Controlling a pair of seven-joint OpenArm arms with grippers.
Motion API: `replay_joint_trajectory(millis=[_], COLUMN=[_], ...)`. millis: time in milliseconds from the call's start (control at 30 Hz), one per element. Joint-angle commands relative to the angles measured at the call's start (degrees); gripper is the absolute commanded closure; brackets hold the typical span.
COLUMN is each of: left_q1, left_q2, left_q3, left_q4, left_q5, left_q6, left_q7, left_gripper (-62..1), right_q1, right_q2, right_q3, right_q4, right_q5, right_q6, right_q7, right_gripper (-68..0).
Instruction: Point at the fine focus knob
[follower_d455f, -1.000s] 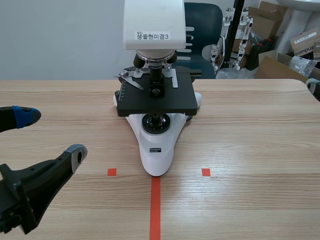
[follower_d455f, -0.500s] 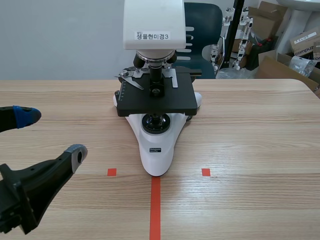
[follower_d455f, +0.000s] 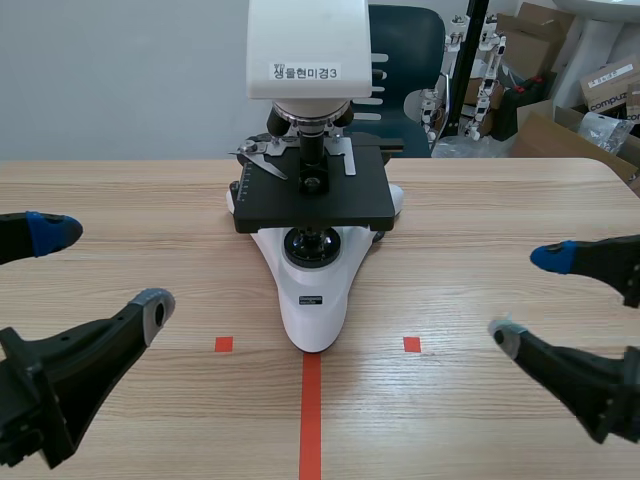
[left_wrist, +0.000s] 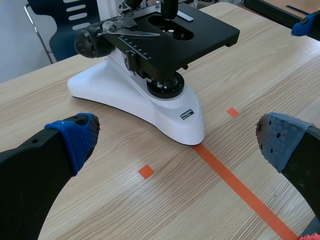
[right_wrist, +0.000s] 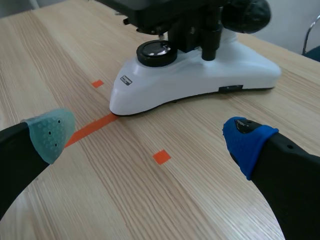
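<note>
My left claw (follower_d455f: 102, 268) and right claw (follower_d455f: 528, 295) hang wide open, one each side of the microscope (follower_d455f: 315, 290) on the desk (follower_d455f: 480, 200), so I think either can point at its focus knob (left_wrist: 89, 42).

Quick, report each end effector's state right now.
Left end effector: open, holding nothing.
Right end effector: open, holding nothing.

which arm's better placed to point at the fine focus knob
Probably right, as that arm is already moving in, though a black focus knob on the microscope's side shows whole ahead of the open left gripper; the right gripper's view cuts its knob off.
</note>
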Motion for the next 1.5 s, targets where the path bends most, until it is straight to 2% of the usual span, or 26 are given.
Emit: replay_joint_trajectory(millis=[0,67,133,233,333,433,567,633,733,933,1167,1467], left_q1=[0.3,0.3,0.3,0.3,0.3,0.3,0.3,0.3,0.3,0.3,0.3,0.3], left_q2=[0.6,0.6,0.6,0.6,0.6,0.6,0.6,0.6,0.6,0.6,0.6,0.6], left_q3=[0.4,0.4,0.4,0.4,0.4,0.4,0.4,0.4,0.4,0.4,0.4,0.4], left_q4=[0.3,0.3,0.3,0.3,0.3,0.3,0.3,0.3,0.3,0.3,0.3,0.3], left_q5=[-0.3,-0.3,-0.3,-0.3,-0.3,-0.3,-0.3,-0.3,-0.3,-0.3,-0.3,-0.3], left_q6=[0.0,0.0,0.0,0.0,0.0,0.0,0.0,0.0,0.0,0.0,0.0,0.0], left_q7=[-0.8,-0.8,-0.8,-0.8,-0.8,-0.8,-0.8,-0.8,-0.8,-0.8,-0.8,-0.8], left_gripper=[-62.3,-62.3,-62.3,-62.3,-62.3,-62.3,-62.3,-62.3,-62.3,-62.3,-62.3,-62.3], right_q1=[1.1,1.1,1.0,1.0,0.9,0.3,-3.3,-4.5,-5.7,-9.7,-13.7,-19.2], right_q2=[-2.1,-5.8,-9.1,-13.0,-15.6,-16.5,-17.1,-17.8,-19.1,-19.7,-19.4,-19.2], right_q3=[2.4,4.2,5.9,7.8,8.8,9.1,10.0,10.9,13.3,16.3,18.1,18.3], right_q4=[2.6,5.9,9.6,15.8,21.7,27.3,34.0,36.7,39.1,41.6,42.1,42.1], right_q5=[-1.3,-3.5,-3.6,-3.7,-3.8,-4.4,-7.9,-8.8,-8.7,-8.7,-7.6,-8.5], right_q6=[-1.3,-2.8,-4.7,-10.1,-15.8,-20.6,-28.9,-32.3,-32.7,-32.6,-32.6,-32.7], right_q7=[-1.8,-6.8,-13.0,-22.5,-29.3,-34.0,-35.5,-37.1,-38.7,-37.6,-36.5,-35.0], right_gripper=[-67.9,-67.9,-67.9,-67.9,-67.9,-67.9,-67.9,-67.9,-67.9,-67.9,-67.9,-67.9])
